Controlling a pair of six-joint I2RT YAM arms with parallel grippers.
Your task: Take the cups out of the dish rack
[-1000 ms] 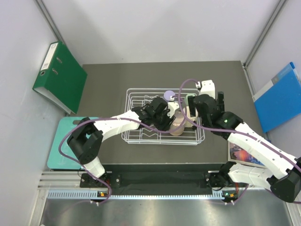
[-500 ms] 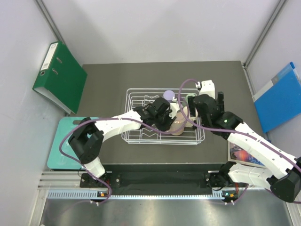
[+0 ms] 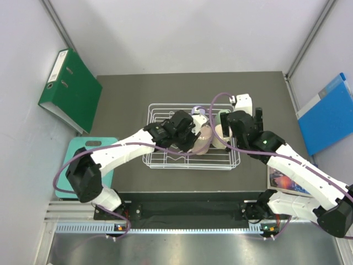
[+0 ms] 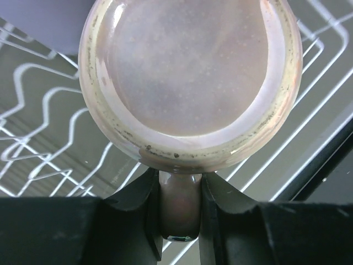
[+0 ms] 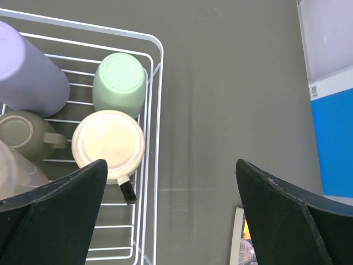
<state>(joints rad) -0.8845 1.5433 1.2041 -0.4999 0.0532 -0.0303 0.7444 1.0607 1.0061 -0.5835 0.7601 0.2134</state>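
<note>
- Step in hand: left tool [image 4: 179, 190] clamped on the handle of purplish cup [image 4: 190, 77], over dish rack [image 3: 165, 105].
- Right tool [image 5: 171, 176] has jaws apart, at the rack's 3 o'clock end.
- Next move: lift clear of the wires, then set down on bench [image 3: 127, 94].

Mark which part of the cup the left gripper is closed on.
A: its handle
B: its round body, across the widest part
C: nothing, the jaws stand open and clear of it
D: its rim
A: in the left wrist view the left gripper has its fingers pressed on either side of the handle of the mauve-pink cup, whose round body sits beyond the fingertips.
</note>
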